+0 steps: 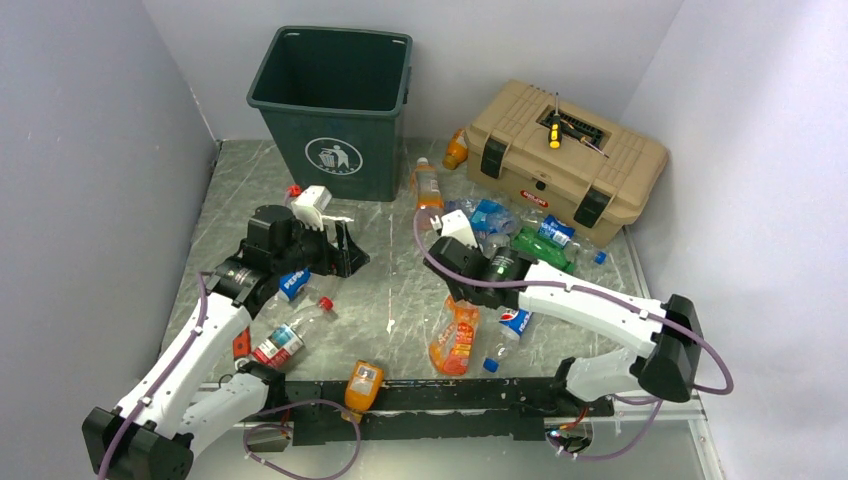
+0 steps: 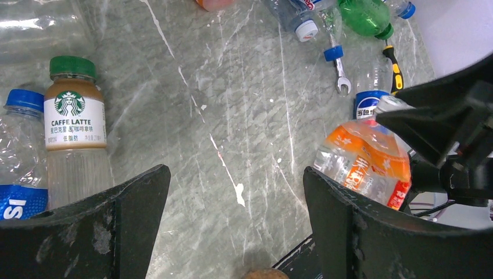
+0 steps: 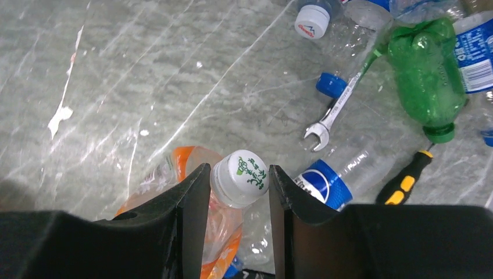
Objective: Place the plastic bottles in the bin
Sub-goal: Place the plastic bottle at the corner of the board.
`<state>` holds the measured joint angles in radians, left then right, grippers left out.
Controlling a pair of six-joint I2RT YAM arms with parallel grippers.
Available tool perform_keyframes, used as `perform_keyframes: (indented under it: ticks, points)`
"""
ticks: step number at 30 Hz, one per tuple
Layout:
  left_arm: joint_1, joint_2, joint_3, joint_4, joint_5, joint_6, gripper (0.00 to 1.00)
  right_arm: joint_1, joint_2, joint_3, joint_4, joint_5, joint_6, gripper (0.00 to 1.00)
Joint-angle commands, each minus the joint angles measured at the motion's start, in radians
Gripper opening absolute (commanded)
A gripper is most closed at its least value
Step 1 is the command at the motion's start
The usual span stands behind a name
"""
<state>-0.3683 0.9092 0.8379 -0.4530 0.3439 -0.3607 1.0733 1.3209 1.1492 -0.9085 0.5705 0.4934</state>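
Our right hand [image 3: 238,171] is closed narrow on the white cap of an orange bottle [image 3: 160,174], one finger on each side of the neck, so the pick of this bottle is the step in hand. The bottle leans up from the bench [image 3: 116,70] under the grip; whether its base is off the surface we cannot tell. Near it lie a Pepsi-labelled bottle [image 3: 325,185], a wrench [image 3: 328,119], a yellow-handled screwdriver [image 3: 407,185] and a green bottle [image 3: 424,75], none of them touched. Our left hand [image 2: 235,224] stands wide with only bare bench between its fingers; a latte bottle [image 2: 75,125] shows just beside one of them. The bin [image 1: 290,120] stands at the far side of the bench, well apart from both hands and left of the tan toolbox [image 1: 600,160]. Next, we judge, the right hand will let go over the bench and then close again
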Motion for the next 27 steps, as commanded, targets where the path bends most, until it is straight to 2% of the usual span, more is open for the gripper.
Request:
perform_keyframes:
  ticks: [1, 2, 4, 5, 8, 11, 12, 16, 20, 27]
  points:
    - [-0.003, -0.007, 0.000, 0.036, 0.022, -0.001, 0.90, -0.093, 0.017, -0.054, 0.181, -0.105, -0.042, 0.00]
    - [-0.003, -0.009, -0.001, 0.035, 0.019, -0.001, 0.90, -0.111, 0.022, -0.065, 0.207, -0.137, -0.042, 0.01]
    - [-0.003, -0.012, -0.003, 0.033, 0.014, 0.000, 0.90, -0.133, 0.038, -0.078, 0.250, -0.175, -0.039, 0.17]
    - [-0.003, -0.011, -0.002, 0.034, 0.014, 0.001, 0.90, -0.138, 0.045, -0.081, 0.262, -0.190, -0.035, 0.26]
    - [-0.003, -0.007, 0.000, 0.031, 0.016, 0.002, 0.90, -0.142, 0.052, -0.087, 0.275, -0.204, -0.012, 0.64]
    - [-0.003, -0.006, 0.003, 0.027, 0.017, 0.002, 0.90, -0.144, 0.025, -0.103, 0.268, -0.210, 0.028, 0.94]
    - [-0.003, -0.007, 0.003, 0.029, 0.017, 0.001, 0.90, -0.143, 0.015, -0.113, 0.266, -0.213, 0.045, 0.99]
    - [-0.003, -0.010, 0.000, 0.032, 0.020, -0.003, 0.90, -0.143, -0.062, -0.177, 0.284, -0.258, 0.149, 1.00]
    - [-0.003, -0.008, 0.003, 0.029, 0.022, -0.004, 0.91, -0.130, -0.098, -0.263, 0.375, -0.332, 0.288, 1.00]
    - [-0.003, -0.015, -0.002, 0.029, 0.023, -0.004, 0.91, -0.069, -0.038, -0.270, 0.336, -0.310, 0.372, 1.00]
